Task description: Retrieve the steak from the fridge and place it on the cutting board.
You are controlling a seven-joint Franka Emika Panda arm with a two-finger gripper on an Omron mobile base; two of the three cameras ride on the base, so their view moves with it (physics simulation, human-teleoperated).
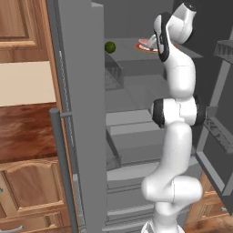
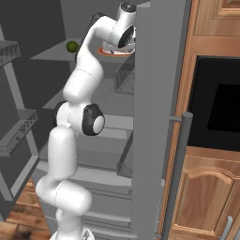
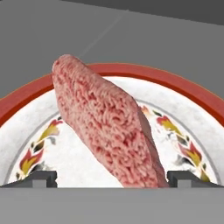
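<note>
The steak (image 3: 105, 122), a pink slab with white streaks, lies slantwise on an orange-rimmed white plate (image 3: 188, 109) on an upper shelf of the open grey fridge (image 1: 79, 113). My gripper (image 3: 112, 178) is open just above the plate. Its two fingertips (image 3: 41, 178) stand wide apart on either side of the steak's near end, the right one close to the meat. From the left base view the steak (image 1: 145, 42) peeks out behind my forearm. The cutting board is out of view.
A small dark green round fruit (image 1: 110, 47) sits on the same shelf, left of the plate. Grey shelves and drawers (image 1: 136, 141) fill the fridge below. The door's bar handle (image 2: 176, 173) stands near wooden cabinets (image 2: 206, 201) and a black oven window (image 2: 220, 103).
</note>
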